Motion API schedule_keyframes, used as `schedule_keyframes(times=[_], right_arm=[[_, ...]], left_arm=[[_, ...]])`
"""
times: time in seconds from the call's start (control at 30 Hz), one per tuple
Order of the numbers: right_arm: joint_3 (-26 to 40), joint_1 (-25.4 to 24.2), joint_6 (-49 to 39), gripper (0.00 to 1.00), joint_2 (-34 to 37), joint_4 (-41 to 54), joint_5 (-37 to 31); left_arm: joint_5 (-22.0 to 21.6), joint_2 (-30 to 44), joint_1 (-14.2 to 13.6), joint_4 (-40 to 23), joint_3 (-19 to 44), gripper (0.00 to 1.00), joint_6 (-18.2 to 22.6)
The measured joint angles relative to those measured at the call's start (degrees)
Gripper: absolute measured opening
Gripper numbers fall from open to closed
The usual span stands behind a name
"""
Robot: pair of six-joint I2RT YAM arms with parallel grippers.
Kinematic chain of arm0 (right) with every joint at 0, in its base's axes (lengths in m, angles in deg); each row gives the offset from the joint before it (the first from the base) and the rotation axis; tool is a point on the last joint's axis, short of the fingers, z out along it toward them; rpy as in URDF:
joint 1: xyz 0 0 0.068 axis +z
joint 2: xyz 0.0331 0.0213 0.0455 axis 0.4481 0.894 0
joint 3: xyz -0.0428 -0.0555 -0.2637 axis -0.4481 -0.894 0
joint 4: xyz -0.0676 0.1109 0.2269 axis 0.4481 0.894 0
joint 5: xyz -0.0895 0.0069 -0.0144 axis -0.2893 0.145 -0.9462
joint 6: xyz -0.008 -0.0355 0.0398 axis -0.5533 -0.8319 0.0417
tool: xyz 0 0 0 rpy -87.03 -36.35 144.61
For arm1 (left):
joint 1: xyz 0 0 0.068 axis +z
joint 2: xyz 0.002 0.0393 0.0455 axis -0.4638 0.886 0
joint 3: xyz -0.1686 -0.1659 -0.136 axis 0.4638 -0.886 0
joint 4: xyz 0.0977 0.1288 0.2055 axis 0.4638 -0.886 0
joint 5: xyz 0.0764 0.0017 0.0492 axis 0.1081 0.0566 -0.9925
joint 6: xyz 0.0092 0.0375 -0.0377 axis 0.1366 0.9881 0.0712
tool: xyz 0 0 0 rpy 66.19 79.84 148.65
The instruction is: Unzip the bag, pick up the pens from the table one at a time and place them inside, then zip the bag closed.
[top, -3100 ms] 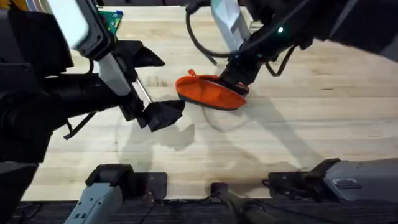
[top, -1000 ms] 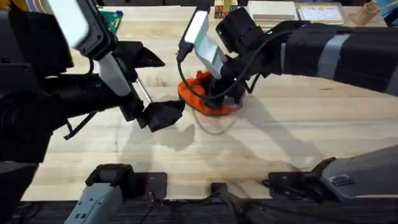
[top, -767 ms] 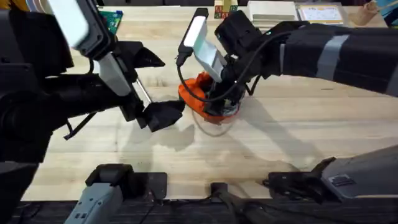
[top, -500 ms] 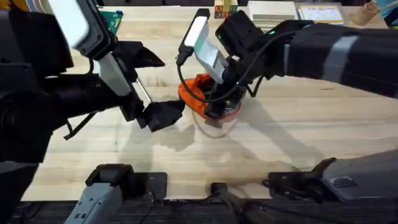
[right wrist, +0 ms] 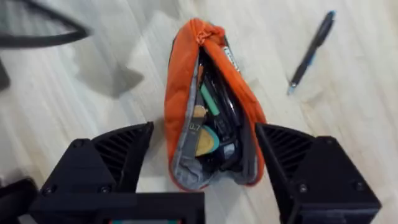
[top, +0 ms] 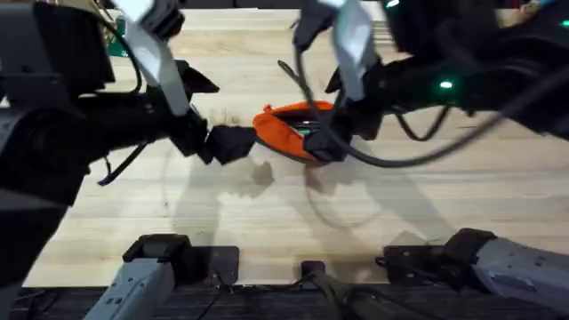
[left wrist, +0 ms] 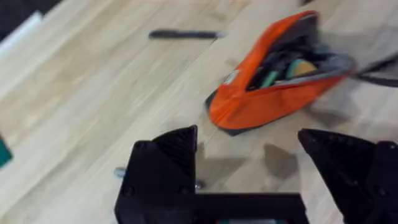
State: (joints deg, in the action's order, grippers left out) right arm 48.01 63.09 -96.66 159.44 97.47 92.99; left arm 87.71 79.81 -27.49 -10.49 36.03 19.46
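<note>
bag (right wrist: 211,106) seen unzipped under right gripper (right wrist: 205,186) | both grippers' jaws spread, nothing held | left gripper (left wrist: 249,180) near bag | pen (right wrist: 311,51) beyond bag

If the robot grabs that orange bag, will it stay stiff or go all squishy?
Probably squishy: the bag is soft fabric, and its unzipped mouth sags open unevenly. It likely won't roll, since it lies long and flat on the table. It may feel a bit weighty, because it already looks stuffed with things.

1. Orange pouch (right wrist: 211,106) lying on the wood bench (top: 444,178), zipper wide open, some stuff already inside.
2. One dark pen (right wrist: 311,51) flat on the bench just beside it.
</note>
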Motion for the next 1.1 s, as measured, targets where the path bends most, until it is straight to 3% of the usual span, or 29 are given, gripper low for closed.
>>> schedule_keyframes(times=[0.2, 0.37, 0.4, 0.77, 1.0, 1.1], right_arm=[[0.0, -0.85, 4.29, 0.998, -7.39, 1.03, 0.15], [0.0, -1.2, 6.3, 0.997, -11.6, 1.08, 0.17], [0.0, -1.2, 6.78, 0.997, -12.78, 1.1, 0.17], [-0.02, -1.25, 9.33, 0.997, -13.1, 1.25, 0.35], [-0.02, -1.25, 9.37, 0.998, -13.11, 1.27, 0.37], [-0.02, -1.25, 9.37, 0.998, -13.1, 1.27, 0.36]], left_arm=[[-8.0, 4.72, 0.0, 5.52, 0.0, 0.993, -12.21], [-17.56, 7.84, 0.0, 7.22, 0.0, 0.993, -25.57], [-21.78, 9.46, 0.0, 7.26, 0.0, 0.993, -30.99], [-24.91, 14.02, 0.0, 6.19, 0.0, 0.993, -37.91], [-30.39, 19.55, 0.0, 7.4, 0.0, 0.994, -53.96], [-31.1, 22.81, 0.0, 8.47, 0.0, 0.994, -58.72]])
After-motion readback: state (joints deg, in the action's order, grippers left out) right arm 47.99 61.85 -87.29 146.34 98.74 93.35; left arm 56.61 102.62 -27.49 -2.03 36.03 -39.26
